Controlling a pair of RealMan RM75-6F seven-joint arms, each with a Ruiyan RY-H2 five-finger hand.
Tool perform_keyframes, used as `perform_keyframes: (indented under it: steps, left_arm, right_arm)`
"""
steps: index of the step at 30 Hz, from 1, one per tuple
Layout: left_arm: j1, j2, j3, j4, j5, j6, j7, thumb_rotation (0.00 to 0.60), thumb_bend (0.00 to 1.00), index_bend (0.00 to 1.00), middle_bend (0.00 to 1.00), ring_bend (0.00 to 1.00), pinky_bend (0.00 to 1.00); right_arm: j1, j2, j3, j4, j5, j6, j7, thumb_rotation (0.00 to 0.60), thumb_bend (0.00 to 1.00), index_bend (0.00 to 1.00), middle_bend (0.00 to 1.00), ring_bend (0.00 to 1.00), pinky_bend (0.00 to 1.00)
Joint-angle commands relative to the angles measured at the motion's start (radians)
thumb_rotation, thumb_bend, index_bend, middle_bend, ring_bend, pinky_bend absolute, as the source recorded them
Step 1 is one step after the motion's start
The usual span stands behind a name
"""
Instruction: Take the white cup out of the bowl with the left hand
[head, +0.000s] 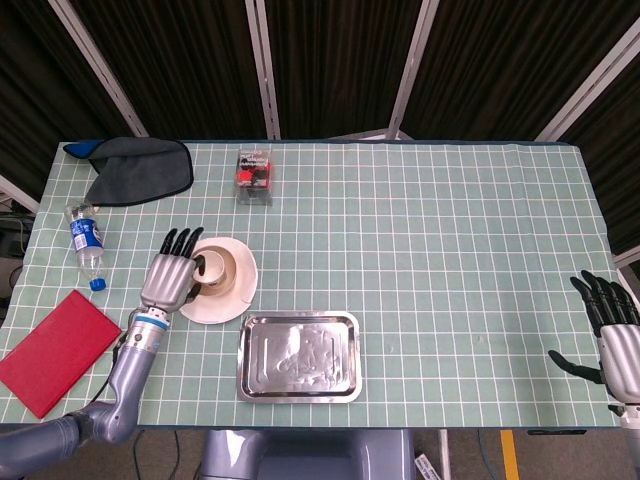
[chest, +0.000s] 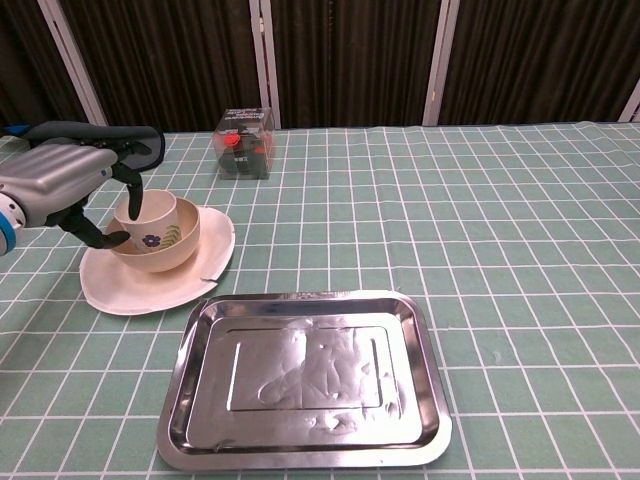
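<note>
The white cup (head: 212, 266) (chest: 150, 210) stands upright inside the tan bowl (head: 225, 281) (chest: 168, 247), which sits on a white plate (head: 236, 293) (chest: 150, 297). My left hand (head: 172, 275) (chest: 58, 182) is at the cup's left side. Its fingers (chest: 130, 190) reach over the cup's left rim and the thumb (chest: 100, 238) sits low by the bowl's wall, still spread apart. Whether they touch the cup I cannot tell. My right hand (head: 615, 335) hovers open, holding nothing, at the table's right edge, seen only in the head view.
A steel tray (head: 300, 317) (chest: 300, 297) lies in front of the plate. A clear box (head: 254, 175) (chest: 245, 142) stands behind it. A grey cloth (head: 140, 170) (chest: 80, 145), a water bottle (head: 85, 237) and a red book (head: 50, 350) lie to the left.
</note>
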Motion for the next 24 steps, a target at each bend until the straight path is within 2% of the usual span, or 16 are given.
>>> perform_keyframes:
  steps: [1,8,17,20,24]
  left_arm:
    - [-0.003,-0.004,0.006,0.006,-0.003,0.004,0.002,0.600,0.45,0.57,0.00,0.00,0.00]
    - [0.009,0.016,0.018,-0.017,0.007,0.039,-0.015,0.600,0.56,0.59,0.00,0.00,0.00]
    - [0.062,0.112,0.061,-0.149,0.132,0.160,-0.082,0.600,0.56,0.60,0.00,0.00,0.00]
    - [0.090,0.151,0.098,-0.206,0.201,0.211,-0.094,0.600,0.56,0.60,0.00,0.00,0.00]
    - [0.139,0.210,0.180,-0.283,0.309,0.270,-0.111,0.600,0.56,0.59,0.00,0.00,0.00]
  right_arm:
    - [0.000,0.000,0.000,0.000,0.000,0.000,0.000,0.600,0.04,0.03,0.00,0.00,0.00]
    - [0.001,-0.002,-0.001,0.000,-0.001,-0.002,-0.005,0.600,0.04,0.03,0.00,0.00,0.00]
    - [0.001,-0.005,0.000,0.000,0.000,-0.002,-0.010,0.600,0.04,0.03,0.00,0.00,0.00]
    - [0.000,-0.006,0.000,-0.001,0.000,-0.002,-0.012,0.600,0.04,0.03,0.00,0.00,0.00]
    - [-0.001,-0.007,-0.002,-0.003,-0.004,0.001,-0.019,0.600,0.04,0.03,0.00,0.00,0.00]
